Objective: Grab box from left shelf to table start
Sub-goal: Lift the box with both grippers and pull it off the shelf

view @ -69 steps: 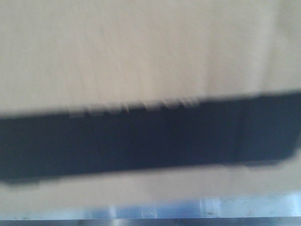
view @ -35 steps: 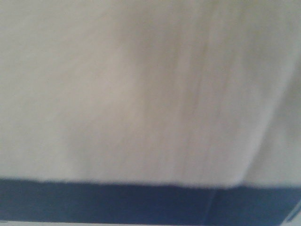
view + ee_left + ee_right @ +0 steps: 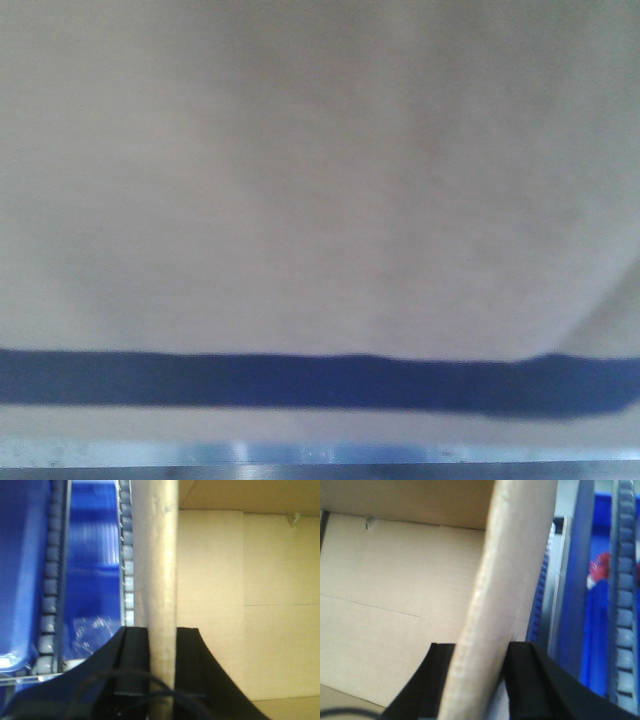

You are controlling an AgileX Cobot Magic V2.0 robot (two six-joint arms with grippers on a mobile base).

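Observation:
The brown cardboard box (image 3: 320,200) fills the front view at close range and is blurred. A strip of its black printed rectangle (image 3: 300,382) shows near the bottom. Under it runs the silvery front rail of the left shelf (image 3: 320,455). In the left wrist view my left gripper (image 3: 162,636) is shut on the box's upright side wall (image 3: 157,555), one black finger on each face. In the right wrist view my right gripper (image 3: 481,650) is shut on the opposite wall (image 3: 515,555). Both wrist views look into the box's bare interior.
Blue plastic bins (image 3: 90,555) and a grey roller track (image 3: 50,580) lie just outside the box on the left side. Another blue bin (image 3: 600,605) and roller track (image 3: 622,605) lie outside it on the right, close to the gripped wall.
The black printed band has dropped from the middle of the front view to a thin strip near the bottom. Plain cardboard now fills most of the frame. The lettering no longer shows.

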